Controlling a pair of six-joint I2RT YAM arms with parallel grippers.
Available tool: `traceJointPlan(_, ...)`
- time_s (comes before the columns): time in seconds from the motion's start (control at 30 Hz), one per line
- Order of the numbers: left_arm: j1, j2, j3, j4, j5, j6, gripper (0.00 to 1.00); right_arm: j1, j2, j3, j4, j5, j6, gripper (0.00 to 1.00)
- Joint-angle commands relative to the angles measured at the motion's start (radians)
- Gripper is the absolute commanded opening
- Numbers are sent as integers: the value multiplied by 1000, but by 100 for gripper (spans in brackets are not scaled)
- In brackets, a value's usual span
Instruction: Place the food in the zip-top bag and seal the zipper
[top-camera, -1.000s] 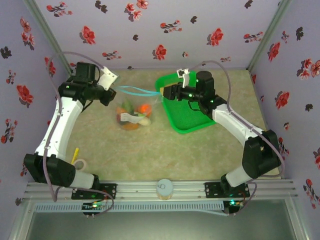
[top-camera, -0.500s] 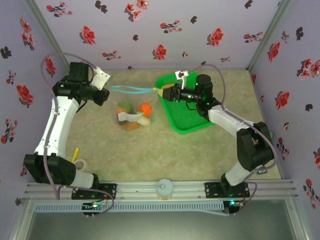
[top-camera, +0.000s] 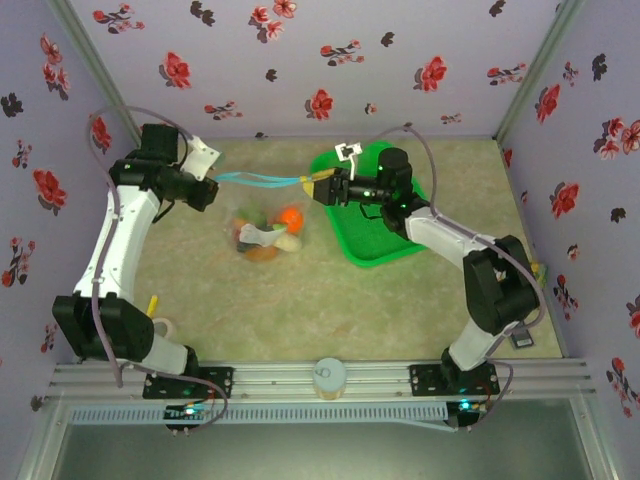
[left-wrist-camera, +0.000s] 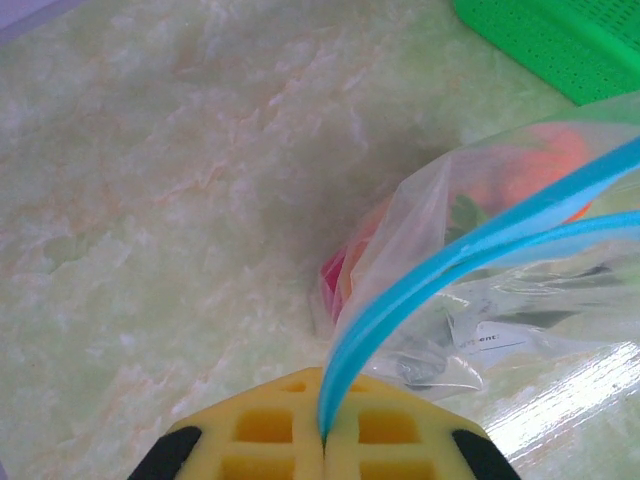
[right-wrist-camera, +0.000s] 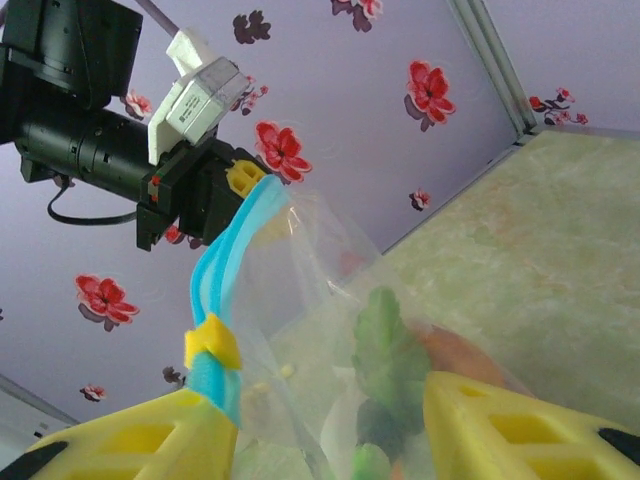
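Near the far edge of the desk (top-camera: 300, 310), left of the green basket (top-camera: 372, 258), the clear bag (top-camera: 262, 212) sags, food (top-camera: 290, 217) inside, its bottom on the desk. Its blue zipper (top-camera: 258, 180) stretches between the arms: left end effector (left-wrist-camera: 325, 440) pressed together on one end, right end effector (top-camera: 318, 188) spread around the other. The film looks limp and slippery; the stiffer zipper is the better hold.

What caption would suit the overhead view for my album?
Left gripper pinches the zipper of a bag of food; right gripper at its other end, beside a green basket.
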Motion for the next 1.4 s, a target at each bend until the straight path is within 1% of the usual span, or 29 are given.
traceJointPlan(0.0, 14, 13, 25, -37, 16, -7, 0, 13, 20, 30, 19, -19, -35, 47)
traceJointPlan(0.4, 33, 32, 32, -47, 47, -14, 0, 49, 37, 69, -8, -6, -82, 43)
traceJointPlan(0.5, 34, 34, 36, -51, 49, -14, 0, 57, 46, 82, -25, -6, -94, 40)
traceJointPlan(0.6, 39, 35, 35, -52, 52, -14, 1, 62, 53, 91, -46, -3, -109, 26)
traceJointPlan(0.67, 42, 37, 39, -56, 55, -16, 1, 63, 53, 93, -50, 0, -114, 7)
traceJointPlan(0.7, 42, 38, 39, -55, 56, -18, 1, 63, 52, 93, -54, 1, -116, 0)
traceJointPlan(0.87, 61, 36, 61, -68, 75, -56, 1, 65, 40, 97, -74, 19, -143, 0)
traceJointPlan(0.9, 65, 34, 67, -70, 74, -70, 3, 65, 38, 97, -73, 22, -146, 0)
traceJointPlan(1.07, 85, -23, 88, -79, 72, -143, 21, 66, 38, 110, -40, 23, -135, 0)
traceJointPlan(1.13, 85, -52, 102, -87, 75, -155, 25, 66, 45, 119, -25, 14, -125, 0)
traceJointPlan(1.27, 85, -121, 147, -87, 110, -169, 33, 66, 66, 141, 25, -3, -83, 0)
traceJointPlan(1.33, 86, -151, 170, -77, 129, -182, 35, 66, 81, 157, 54, -27, -54, 0)
traceJointPlan(1.37, 85, -162, 182, -65, 164, -190, 35, 66, 90, 164, 75, -38, -33, 0)
